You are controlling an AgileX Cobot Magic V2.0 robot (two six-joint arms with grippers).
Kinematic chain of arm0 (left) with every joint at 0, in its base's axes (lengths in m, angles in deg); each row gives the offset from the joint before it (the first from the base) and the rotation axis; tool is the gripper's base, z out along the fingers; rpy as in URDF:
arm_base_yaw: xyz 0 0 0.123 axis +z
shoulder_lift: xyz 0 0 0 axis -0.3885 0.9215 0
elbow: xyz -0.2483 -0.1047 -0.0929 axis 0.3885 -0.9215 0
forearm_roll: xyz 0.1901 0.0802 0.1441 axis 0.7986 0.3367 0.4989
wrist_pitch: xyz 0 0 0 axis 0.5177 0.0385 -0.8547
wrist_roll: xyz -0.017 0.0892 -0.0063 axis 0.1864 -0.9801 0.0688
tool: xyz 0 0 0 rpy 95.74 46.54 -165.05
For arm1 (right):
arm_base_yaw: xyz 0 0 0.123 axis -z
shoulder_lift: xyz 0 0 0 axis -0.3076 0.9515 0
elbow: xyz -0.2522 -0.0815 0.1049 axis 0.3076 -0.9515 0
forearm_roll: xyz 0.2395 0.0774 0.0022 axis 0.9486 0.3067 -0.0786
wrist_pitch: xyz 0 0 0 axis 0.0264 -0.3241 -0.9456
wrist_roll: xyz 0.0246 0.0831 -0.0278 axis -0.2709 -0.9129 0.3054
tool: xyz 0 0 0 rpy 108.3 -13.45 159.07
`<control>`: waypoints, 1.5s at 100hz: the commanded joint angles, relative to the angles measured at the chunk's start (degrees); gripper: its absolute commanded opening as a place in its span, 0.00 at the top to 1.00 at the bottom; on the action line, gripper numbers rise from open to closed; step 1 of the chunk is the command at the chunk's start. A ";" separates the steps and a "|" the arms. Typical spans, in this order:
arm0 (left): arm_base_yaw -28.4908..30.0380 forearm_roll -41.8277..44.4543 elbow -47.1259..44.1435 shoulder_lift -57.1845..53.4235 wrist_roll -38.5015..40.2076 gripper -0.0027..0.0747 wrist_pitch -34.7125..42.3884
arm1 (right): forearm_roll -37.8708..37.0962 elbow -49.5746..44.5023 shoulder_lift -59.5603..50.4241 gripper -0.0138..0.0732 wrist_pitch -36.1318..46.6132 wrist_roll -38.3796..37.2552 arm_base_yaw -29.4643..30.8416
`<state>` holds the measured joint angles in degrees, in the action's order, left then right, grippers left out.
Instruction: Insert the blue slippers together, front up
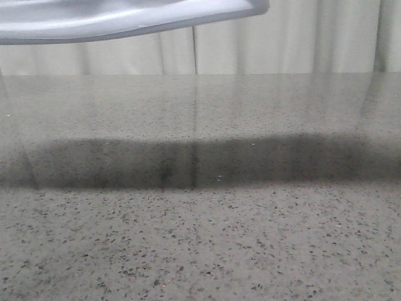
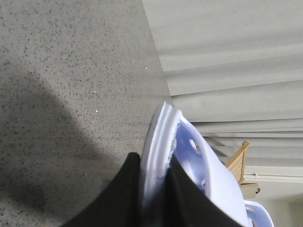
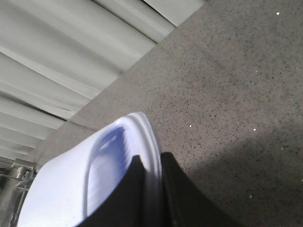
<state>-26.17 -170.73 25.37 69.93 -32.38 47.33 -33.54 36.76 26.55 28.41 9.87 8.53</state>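
Note:
Both blue slippers are held up off the table. In the front view a pale blue slipper sole (image 1: 125,19) crosses the top left edge, and neither gripper shows there. My left gripper (image 2: 154,158) is shut on the thick sole rim of one slipper (image 2: 158,132), whose strap (image 2: 208,165) with side holes faces away from the table. A second pale blue edge (image 2: 259,213) shows beyond it. My right gripper (image 3: 151,158) is shut on the sole rim of a slipper (image 3: 135,130) with its smooth strap visible.
A speckled grey table (image 1: 200,244) lies below, crossed by a wide dark shadow (image 1: 188,163). A pale pleated curtain (image 1: 282,44) hangs behind the far edge. A wooden slatted piece (image 2: 238,160) stands off to the side, past the table.

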 commanded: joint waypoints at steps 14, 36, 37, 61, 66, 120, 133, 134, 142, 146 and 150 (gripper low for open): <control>-0.32 -3.84 1.50 -0.32 0.11 0.94 -1.73 | 2.65 1.80 3.47 0.96 4.28 1.60 -0.03; -0.32 -4.68 1.50 -0.32 -1.54 0.94 -1.73 | 3.05 1.80 6.72 0.96 7.36 2.22 -4.50; -0.32 -4.80 1.50 -0.32 -1.52 0.94 -1.73 | 3.05 1.80 6.96 0.96 7.99 2.22 -5.37; -0.32 -4.92 1.50 -0.32 -1.52 0.94 -3.17 | 3.05 1.80 11.04 0.96 14.65 2.22 -13.66; -0.32 -5.14 1.50 -0.32 -1.52 0.94 -3.62 | 3.05 1.80 11.87 0.96 15.81 2.22 -14.97; -0.32 -8.68 1.50 -0.32 -1.97 0.94 -7.85 | 3.05 1.80 15.87 0.96 19.64 2.36 -21.06; -0.32 -11.79 1.50 -0.32 -3.73 0.94 -9.82 | 3.05 1.80 16.09 0.96 20.63 2.36 -22.50; -0.32 -11.95 1.50 -0.32 -3.86 0.94 -9.98 | 2.87 1.80 16.09 0.96 20.76 2.36 -22.67; -0.32 -12.62 1.50 -0.32 -4.42 0.94 -10.82 | 2.77 1.80 16.20 0.96 21.36 2.36 -23.49; -0.32 -12.62 1.50 -0.32 -4.42 0.94 -11.19 | 2.64 1.80 16.31 0.96 21.66 2.38 -23.94; -0.32 -12.62 1.50 -0.32 -4.42 0.94 -11.54 | 2.64 1.80 16.43 0.96 21.79 2.38 -24.30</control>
<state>-26.04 -178.46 25.02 69.93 -36.96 45.69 -31.53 36.76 43.05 50.22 11.20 -14.09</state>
